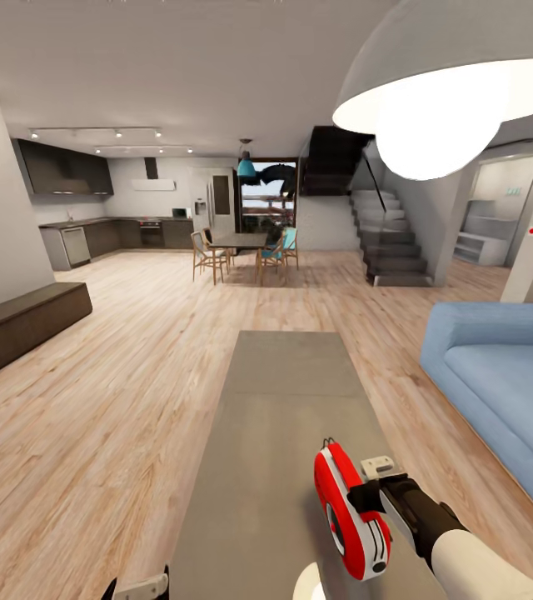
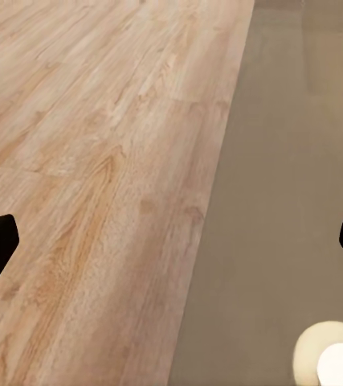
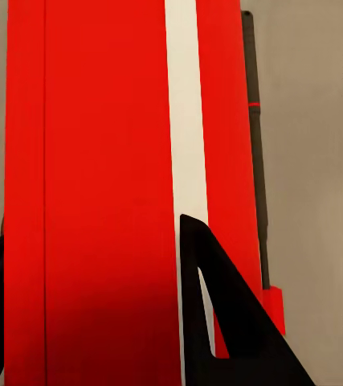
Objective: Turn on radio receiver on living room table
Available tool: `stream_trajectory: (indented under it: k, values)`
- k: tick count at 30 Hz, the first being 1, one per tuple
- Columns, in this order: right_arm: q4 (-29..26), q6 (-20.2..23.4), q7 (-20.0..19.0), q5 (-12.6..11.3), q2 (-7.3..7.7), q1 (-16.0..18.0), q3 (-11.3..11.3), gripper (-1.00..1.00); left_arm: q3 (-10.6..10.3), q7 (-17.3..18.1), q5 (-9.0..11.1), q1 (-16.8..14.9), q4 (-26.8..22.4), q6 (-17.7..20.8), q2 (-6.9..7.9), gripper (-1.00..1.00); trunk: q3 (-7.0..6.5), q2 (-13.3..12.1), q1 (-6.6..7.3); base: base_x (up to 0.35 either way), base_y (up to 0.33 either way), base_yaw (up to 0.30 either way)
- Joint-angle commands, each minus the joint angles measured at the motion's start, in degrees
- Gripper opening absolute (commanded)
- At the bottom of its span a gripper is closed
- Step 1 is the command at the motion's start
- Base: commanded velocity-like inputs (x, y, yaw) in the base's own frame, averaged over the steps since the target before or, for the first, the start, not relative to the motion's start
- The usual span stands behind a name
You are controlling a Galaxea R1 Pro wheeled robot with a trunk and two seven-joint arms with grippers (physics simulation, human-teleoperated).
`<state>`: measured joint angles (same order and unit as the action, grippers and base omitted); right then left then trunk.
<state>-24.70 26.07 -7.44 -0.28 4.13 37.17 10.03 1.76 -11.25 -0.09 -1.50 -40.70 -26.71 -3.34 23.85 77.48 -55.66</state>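
The red radio receiver point(image 1: 351, 512) with a white front is held up in my right gripper above the near end of the long grey table point(image 1: 283, 392). My right gripper point(image 1: 365, 498) reaches in from the right and grips the radio's side. In the right wrist view the radio's red body point(image 3: 99, 161) with a white stripe is very close. A black fingertip point(image 3: 219, 314) lies against it, and the other finger sits at the picture's edge, so the jaws are apart. A thin dark antenna point(image 3: 255, 161) runs along the radio. My left gripper point(image 1: 137, 586) hangs open over the table's left edge point(image 2: 300, 161).
A blue sofa point(image 1: 500, 392) stands right of the table and a dark brown bench point(image 1: 17, 325) lines the left wall. A white dome lamp point(image 1: 441, 92) hangs overhead. The dining table with chairs point(image 1: 241, 246), kitchen and stairs are far back. Wood floor point(image 2: 83, 161) lies to the left.
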Motion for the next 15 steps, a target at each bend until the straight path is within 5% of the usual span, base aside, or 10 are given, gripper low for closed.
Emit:
stream_trajectory:
  k: [1, 15]
  values:
    - [0.0, 0.0, 0.0, -0.1, 0.00, 0.0, 0.0, -1.00, 0.0, 0.0, 0.0, 0.0, 0.0, 0.0, 0.00, 1.00, -0.19, -0.4, 0.23, 0.000, 0.000, 0.000]
    - [0.0, -0.1, 0.1, 0.0, 0.00, 0.0, 0.1, -1.00, 0.0, 0.0, 0.0, 0.0, 0.0, 0.1, 0.00, 1.00, -2.70, -6.0, 3.30, 0.000, 0.000, 0.000]
